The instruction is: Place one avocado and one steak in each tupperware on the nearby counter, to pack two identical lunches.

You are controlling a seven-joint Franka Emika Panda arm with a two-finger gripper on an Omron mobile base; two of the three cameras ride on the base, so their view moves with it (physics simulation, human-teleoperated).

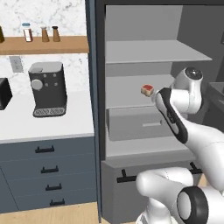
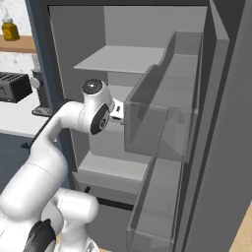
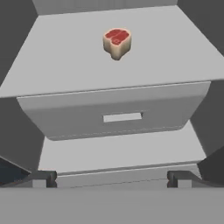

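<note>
The steak lies alone on a grey shelf inside the open fridge, directly above the closed drawer with its pale slot handle. In the left base view the steak shows as a small red-topped, tan-sided chunk toward the right half of that shelf, just beyond the arm's wrist. The gripper faces the drawer front and sits higher than the steak, well short of it, with its fingers spread as wide as they go and nothing between them.

The steak looks like a thick, compact slab — probably light, somewhat yielding, and likely slick on its red face. The tan rim seems the better place to take hold: 1 finger on each side across the narrower width, pinching low enough that it cannot squirt out. The hand would need to reach deeper over the shelf and come down to the steak first.

Left of the fridge runs the counter, white over dark drawers, carrying a coffee machine — no tupperware or avocado can be made out from here.
</note>
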